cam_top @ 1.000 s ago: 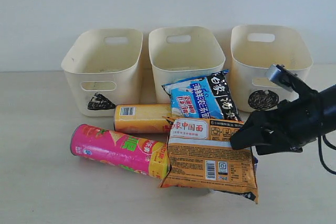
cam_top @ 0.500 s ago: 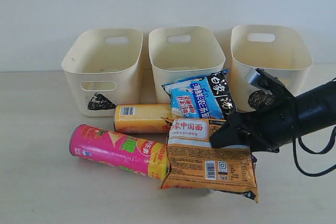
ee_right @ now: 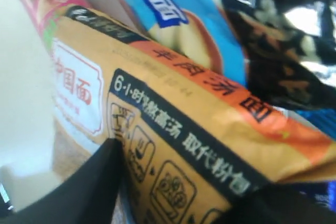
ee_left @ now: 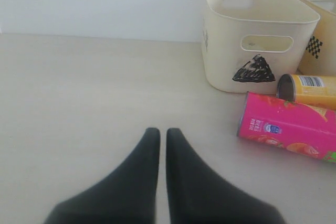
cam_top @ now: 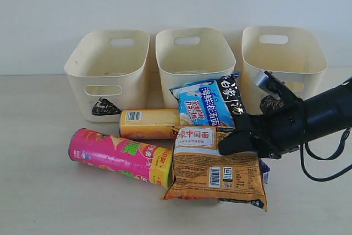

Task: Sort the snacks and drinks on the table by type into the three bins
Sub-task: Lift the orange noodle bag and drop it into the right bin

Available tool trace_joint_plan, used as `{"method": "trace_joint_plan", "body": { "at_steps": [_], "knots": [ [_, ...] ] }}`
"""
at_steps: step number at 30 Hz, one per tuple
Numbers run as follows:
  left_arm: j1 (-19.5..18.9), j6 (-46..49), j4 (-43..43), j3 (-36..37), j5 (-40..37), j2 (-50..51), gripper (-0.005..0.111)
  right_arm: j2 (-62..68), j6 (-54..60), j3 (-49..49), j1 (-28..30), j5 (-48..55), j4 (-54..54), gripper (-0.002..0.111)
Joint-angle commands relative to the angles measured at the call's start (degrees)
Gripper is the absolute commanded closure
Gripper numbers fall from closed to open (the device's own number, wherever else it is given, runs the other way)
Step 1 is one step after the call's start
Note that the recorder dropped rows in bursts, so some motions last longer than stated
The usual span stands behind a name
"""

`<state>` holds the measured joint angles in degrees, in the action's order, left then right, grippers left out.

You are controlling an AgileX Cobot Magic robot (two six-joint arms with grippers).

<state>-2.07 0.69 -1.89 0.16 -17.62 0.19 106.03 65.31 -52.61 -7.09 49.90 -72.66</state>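
okay, my right gripper (cam_top: 230, 146) straddles the far-right edge of the orange packet (cam_top: 212, 173), which lies near-side of the three bins (cam_top: 195, 34), long side left-right. clamped or not, i cannot tell. left gripper (ee_left: 163, 136), fingers together, is much farther off.

three bins (cam_top: 195, 75) behind, tubes (cam_top: 118, 157) left, packets (cam_top: 214, 171) right

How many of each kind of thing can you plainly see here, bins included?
Bins: 3 (left bin, middle bin, right bin)
Chip tubes: 2 (pink tube, yellow tube)
Flat packets: 2 (orange packet, blue-black packet)
Total: 7
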Motion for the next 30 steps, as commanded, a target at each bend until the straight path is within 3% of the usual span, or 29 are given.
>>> {"method": "trace_joint_plan", "body": {
  "at_steps": [1,14,20,24,30],
  "knots": [
    [-0.05,0.38,0.21,-0.16,-0.05,-0.19,0.103,-0.78,-0.78,-2.25,2.05,6.54,1.47,0.108],
    [-0.05,0.38,0.21,-0.16,-0.05,-0.19,0.103,-8.83,-1.78,-3.6,12.2,20.06,0.16,0.108],
    [-0.05,0.38,0.21,-0.16,-0.05,-0.19,0.103,-11.94,-2.93,-8.7,13.94,20.06,-1.73,0.108],
    [-0.05,0.38,0.21,-0.16,-0.05,-0.19,0.103,-12.16,-8.06,-17.54,13.94,19.47,-2.74,0.108],
    [-0.05,0.38,0.21,-0.16,-0.05,-0.19,0.103,-12.16,-11.44,-25.71,13.94,7.65,-2.04,0.108]
  ]
}}
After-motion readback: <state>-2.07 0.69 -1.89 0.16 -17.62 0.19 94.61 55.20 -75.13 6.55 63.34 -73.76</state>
